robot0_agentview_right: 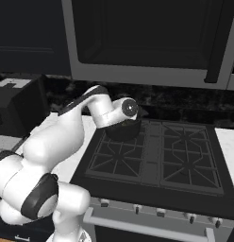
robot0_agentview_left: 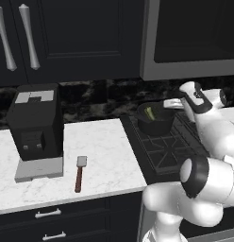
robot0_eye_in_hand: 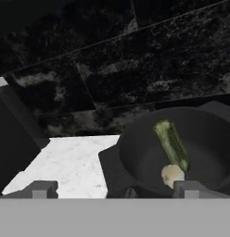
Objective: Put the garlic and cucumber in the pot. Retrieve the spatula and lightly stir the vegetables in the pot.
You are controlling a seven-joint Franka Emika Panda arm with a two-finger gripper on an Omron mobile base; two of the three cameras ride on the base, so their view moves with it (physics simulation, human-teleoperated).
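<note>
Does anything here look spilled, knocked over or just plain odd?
Nothing stands out. The cucumber and garlic lie inside the pot on the stove, and the spatula lies flat on the white counter.

One pot point(robot0_agentview_left: 155, 118), one spatula point(robot0_agentview_left: 79, 173)

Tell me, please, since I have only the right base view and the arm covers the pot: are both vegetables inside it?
Observer: Yes; the hand view shows the cucumber and the garlic lying in the pot.
Operator: Where is the spatula?
Observer: The left base view shows the spatula flat on the white counter, left of the stove.
Operator: Are the fingers holding anything?
Observer: No; the fingers stand apart, empty.
</note>
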